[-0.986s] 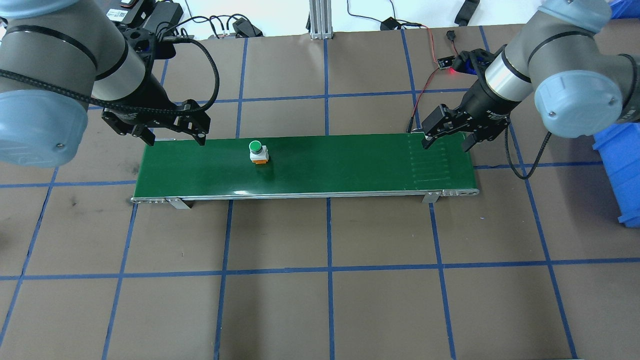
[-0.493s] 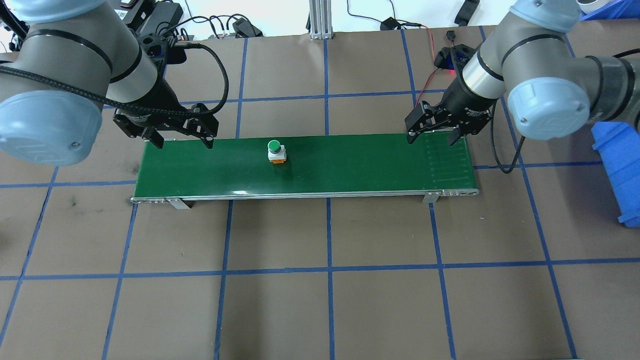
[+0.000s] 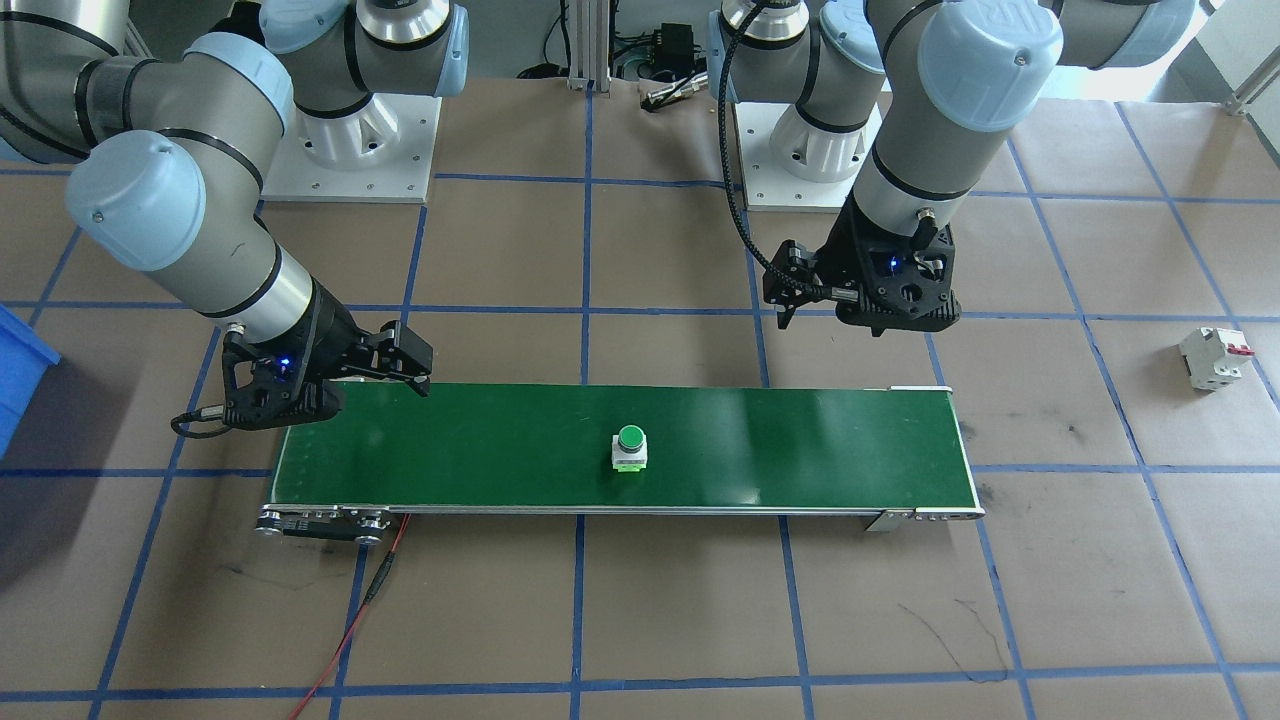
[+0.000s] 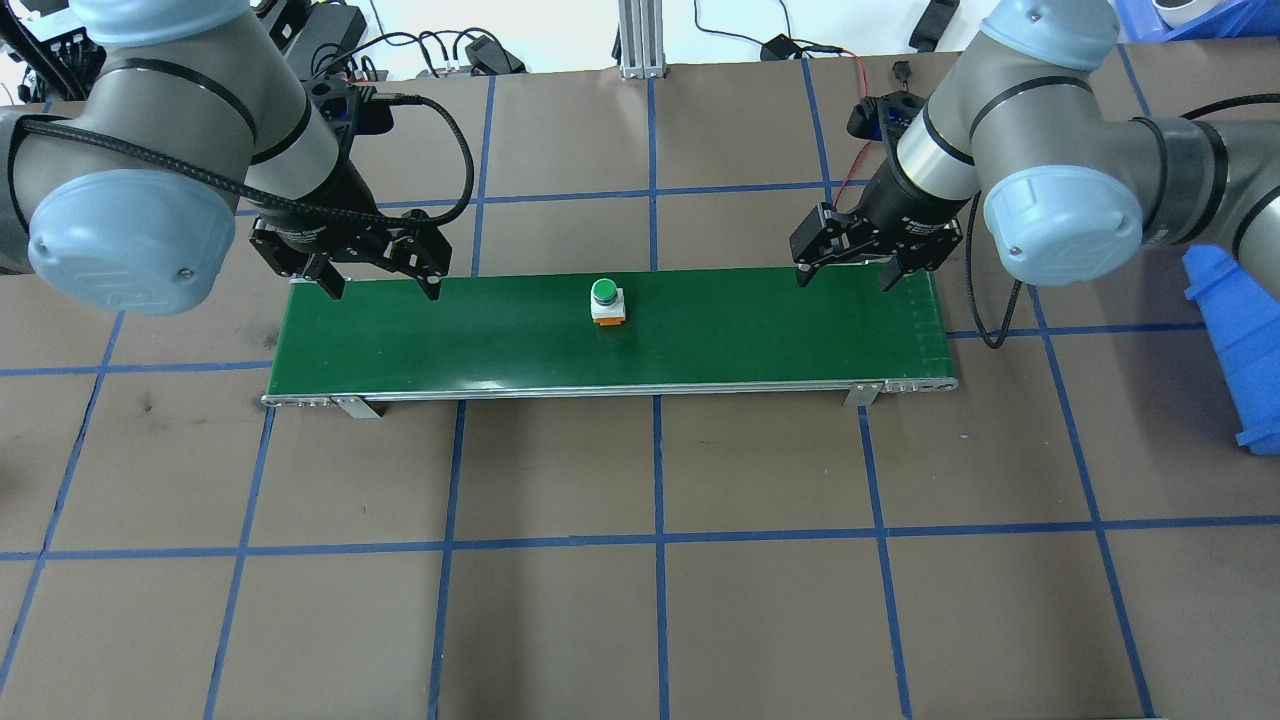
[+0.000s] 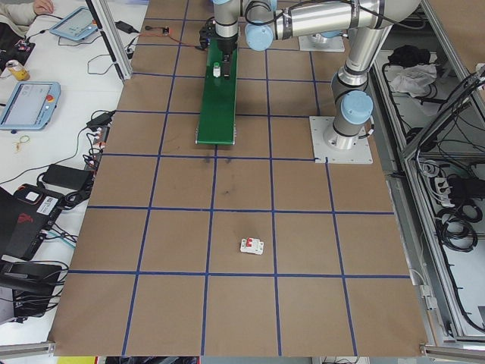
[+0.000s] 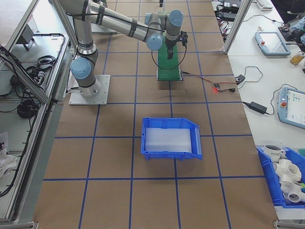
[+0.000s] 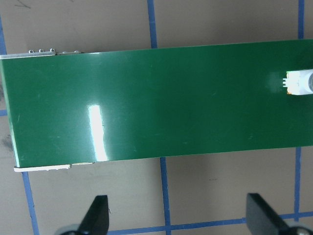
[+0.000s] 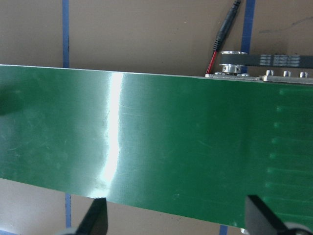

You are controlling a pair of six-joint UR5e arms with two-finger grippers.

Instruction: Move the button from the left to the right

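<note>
- Riding the green conveyor belt (image 4: 700, 335), the button (image 4: 607, 301) now sits about mid-belt, upright, green cap up. It was nearer the left end a second ago, so the belt is carrying it toward the robot's right.
- Nothing is touching the button; both arms are clear of it.
- Left gripper (image 4: 382, 286) hangs over the belt's left end at the far edge, fingers spread wide, empty. It has crept a little rightward along the belt over the last second. The left wrist view shows the button just at its right edge, on the belt.
- Right gripper (image 4: 845, 278) hovers over the belt's far edge toward the right end, fingers apart, empty. It has slid leftward, toward the incoming button. The right wrist view shows only bare belt, no button yet.
- Read: transfer roughly half done. The belt does the transport; my guess is the right gripper is lining up to catch the button as it arrives. Timing the close on a moving part is the risk, as a small boxy body could tip or get nudged.
- Containers: blue bin (image 6: 170, 137) on the desk (image 4: 760, 560) on the robot's right side, well apart from the belt, looks empty in the right side view. More blue bins with white fittings (image 6: 286, 176) sit off the desk's corner.
- White circuit breaker (image 3: 1214, 358) lies on the desk beyond the belt's left end, not part of this.
</note>
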